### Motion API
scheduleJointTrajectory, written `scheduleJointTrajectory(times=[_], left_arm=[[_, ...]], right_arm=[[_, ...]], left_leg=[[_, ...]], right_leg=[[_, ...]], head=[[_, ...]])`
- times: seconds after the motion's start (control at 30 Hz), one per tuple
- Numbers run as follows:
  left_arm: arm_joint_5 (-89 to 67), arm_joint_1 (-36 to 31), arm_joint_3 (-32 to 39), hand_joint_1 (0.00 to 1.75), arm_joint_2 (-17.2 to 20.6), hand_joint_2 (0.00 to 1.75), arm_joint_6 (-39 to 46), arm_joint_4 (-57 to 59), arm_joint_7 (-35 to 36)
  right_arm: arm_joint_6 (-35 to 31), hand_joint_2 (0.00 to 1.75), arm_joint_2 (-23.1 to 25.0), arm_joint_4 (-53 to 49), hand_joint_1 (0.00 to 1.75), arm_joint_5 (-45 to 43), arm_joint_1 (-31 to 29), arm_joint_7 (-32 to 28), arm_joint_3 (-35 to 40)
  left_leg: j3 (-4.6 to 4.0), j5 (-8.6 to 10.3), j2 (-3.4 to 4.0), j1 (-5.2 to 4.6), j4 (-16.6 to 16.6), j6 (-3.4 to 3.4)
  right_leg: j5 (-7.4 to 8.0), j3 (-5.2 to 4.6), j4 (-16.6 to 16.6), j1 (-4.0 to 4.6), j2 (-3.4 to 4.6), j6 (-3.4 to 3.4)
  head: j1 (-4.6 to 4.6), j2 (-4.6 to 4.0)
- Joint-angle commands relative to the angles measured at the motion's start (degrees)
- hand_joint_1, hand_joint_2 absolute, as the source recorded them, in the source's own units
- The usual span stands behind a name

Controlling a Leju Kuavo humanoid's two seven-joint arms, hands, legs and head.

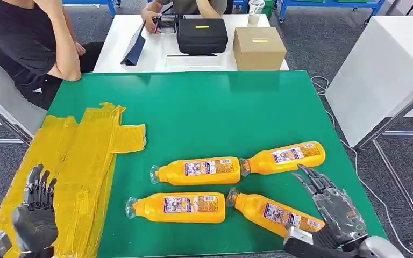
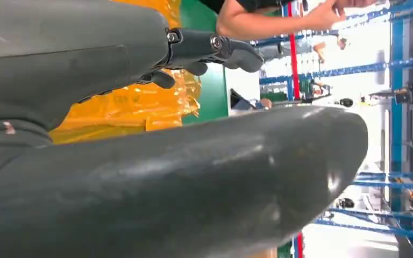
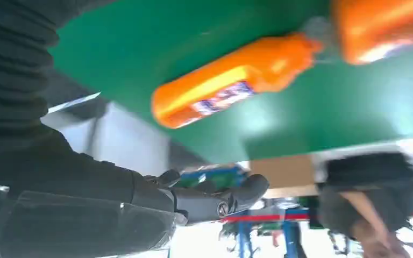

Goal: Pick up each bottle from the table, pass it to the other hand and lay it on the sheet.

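Four orange plastic bottles with printed labels and clear caps lie on their sides on the green worktop, none yet on the crumpled yellow plastic sheet [image 1: 80, 161], so the job appears to be at its first pick-up. The near-right bottle [image 1: 274, 213] lies just beside the right hand [image 1: 330, 207], whose fingers are spread and empty above the worktop's right edge; the far-right bottle [image 1: 285, 157] lies just beyond its fingertips, while the far-left bottle [image 1: 199, 171] and near-left bottle [image 1: 177, 207] lie farther toward the sheet. The left hand [image 1: 36, 212] hovers over the sheet, open and holding nothing. The next move likely calls for the right hand to lower and close around the nearest bottle's body, ready for a handover.
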Motion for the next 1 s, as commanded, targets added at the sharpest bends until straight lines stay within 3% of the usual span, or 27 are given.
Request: scheduleJointTrajectory(times=[0.03, 0.27, 0.4, 0.67, 1.0], left_arm=[[-0.41, 1.27, 3.48, 0.00, -2.04, 0.00, -0.56, -1.64, 0.63], [-0.40, 1.06, 3.52, 0.00, -2.08, 0.00, -0.63, -1.31, 0.61], [-0.25, 1.61, 3.63, 0.00, -1.85, 0.00, -1.02, -2.17, 0.94], [-0.15, -0.59, 1.05, 0.00, -0.68, 0.00, -1.69, 0.47, 1.81], [2.08, -1.59, -0.38, 0.00, 1.12, 0.00, 1.59, 0.10, 2.86]], right_arm=[[-3.90, 1.75, -9.94, 4.47, 0.00, -0.07, 0.86, 4.04, 13.03], [-4.05, 1.75, -10.59, 4.18, 0.00, -0.46, 0.75, 4.67, 13.36], [-6.34, 1.75, -16.64, 8.43, 0.00, -2.34, -1.13, 10.50, 20.31], [-7.65, 1.75, -13.71, 12.40, 0.00, -3.92, -3.76, 18.85, 26.99], [-6.75, 1.75, -13.57, 17.75, 0.00, -2.91, -3.61, 24.02, 26.08]], left_leg=[[0.08, -0.05, 0.08, 0.06, -0.01, -0.13], [0.08, -0.04, 0.03, 0.03, -0.02, -0.16], [0.09, -0.07, 0.06, 0.05, 0.00, -0.23], [0.11, 0.01, -0.04, 0.07, -0.08, -0.19], [0.13, -0.01, 0.00, 0.05, -0.07, -0.13]], right_leg=[[0.00, 0.06, -0.06, 0.05, 0.04, -0.04], [-0.02, 0.05, -0.05, 0.05, -0.02, -0.06], [-0.04, 0.05, -0.04, 0.06, -0.01, -0.08], [0.01, 0.10, -0.14, 0.08, -0.09, -0.08], [0.01, 0.11, -0.12, 0.07, -0.05, -0.05]], head=[[0.02, 0.00], [0.00, 0.00], [0.00, 0.00], [0.02, 0.00], [0.00, 0.00]])
